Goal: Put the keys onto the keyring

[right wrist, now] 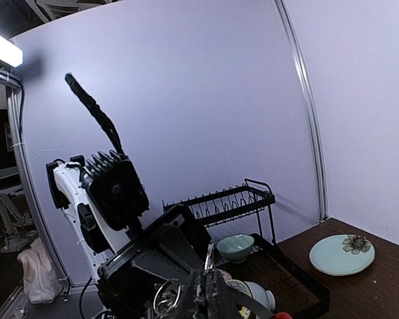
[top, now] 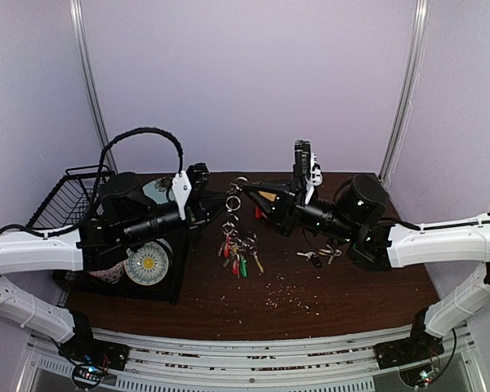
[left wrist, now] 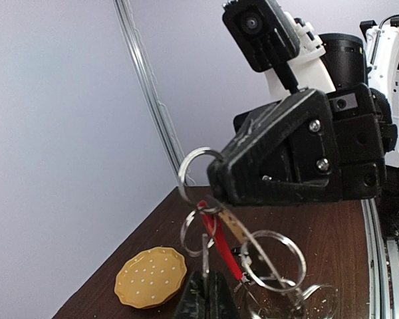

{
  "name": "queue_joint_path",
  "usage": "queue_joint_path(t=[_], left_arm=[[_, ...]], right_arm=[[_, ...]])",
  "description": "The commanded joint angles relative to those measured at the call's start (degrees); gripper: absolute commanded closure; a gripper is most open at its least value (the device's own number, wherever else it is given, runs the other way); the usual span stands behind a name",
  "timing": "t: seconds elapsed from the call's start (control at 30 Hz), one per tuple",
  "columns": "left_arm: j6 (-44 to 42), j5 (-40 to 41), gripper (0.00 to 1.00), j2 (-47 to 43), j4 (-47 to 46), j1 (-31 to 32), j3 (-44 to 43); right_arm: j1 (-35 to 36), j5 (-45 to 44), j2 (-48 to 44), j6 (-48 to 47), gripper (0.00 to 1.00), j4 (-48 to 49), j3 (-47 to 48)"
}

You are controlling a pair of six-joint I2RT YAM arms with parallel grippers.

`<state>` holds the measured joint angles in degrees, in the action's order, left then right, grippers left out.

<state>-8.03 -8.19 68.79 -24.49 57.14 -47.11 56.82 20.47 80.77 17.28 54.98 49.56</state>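
The keyring (top: 233, 200) hangs in the air between my two grippers at the table's far middle, with several keys (top: 238, 249) on coloured tags dangling below it. In the left wrist view its silver loops and red section (left wrist: 223, 249) show close up. My left gripper (left wrist: 206, 296) is shut on a thin silver piece of the keyring (left wrist: 205, 256). My right gripper (left wrist: 216, 183) is shut on the top loop (left wrist: 193, 166). The right wrist view has that gripper (right wrist: 213, 292) pinching a ring (right wrist: 209, 256) edge-on. Loose keys (top: 320, 256) lie on the table to the right.
A black dish rack (top: 69, 200) with a flowered plate (top: 147, 263) stands at the left and holds a teal bowl (right wrist: 235, 246). A yellow dotted plate (left wrist: 149, 276) and a pale blue plate (right wrist: 341, 254) lie near the far edge. Crumbs dot the table's middle.
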Motion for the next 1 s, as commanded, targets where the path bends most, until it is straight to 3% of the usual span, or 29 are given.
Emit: queue_joint_path(t=[0.0,0.23,0.4,0.43,0.5,0.57,0.8,0.97], left_arm=[[-1.5,9.0,1.00,0.6,-2.8,3.3,1.7],[-7.1,13.4,1.00,4.7,-1.1,8.4,0.0],[-6.6,9.9,1.00,4.8,-0.8,9.1,0.3],[-5.6,10.3,0.93,4.2,-0.8,9.1,0.5],[-5.0,10.5,0.69,2.2,0.1,9.1,1.1],[-5.3,10.3,0.57,-0.2,2.4,8.9,1.4],[-2.2,6.2,0.37,-12.1,16.7,2.5,4.5],[0.7,-2.3,0.32,-18.5,19.5,-6.6,2.6]], right_arm=[[0.7,-7.7,0.4,3.7,1.00,9.3,1.5],[0.7,-13.0,2.4,5.9,1.00,12.5,1.6],[0.5,-12.6,2.9,6.0,1.00,13.8,0.2],[0.5,-12.0,2.6,5.6,1.00,13.2,0.0],[0.5,-10.5,1.8,4.1,1.00,11.5,-0.4],[0.4,-8.8,0.6,2.2,1.00,10.2,-1.2],[-0.2,-2.1,-4.1,-3.9,1.00,3.5,-2.2],[-0.3,1.2,-6.2,-5.9,1.00,1.3,-2.8]])
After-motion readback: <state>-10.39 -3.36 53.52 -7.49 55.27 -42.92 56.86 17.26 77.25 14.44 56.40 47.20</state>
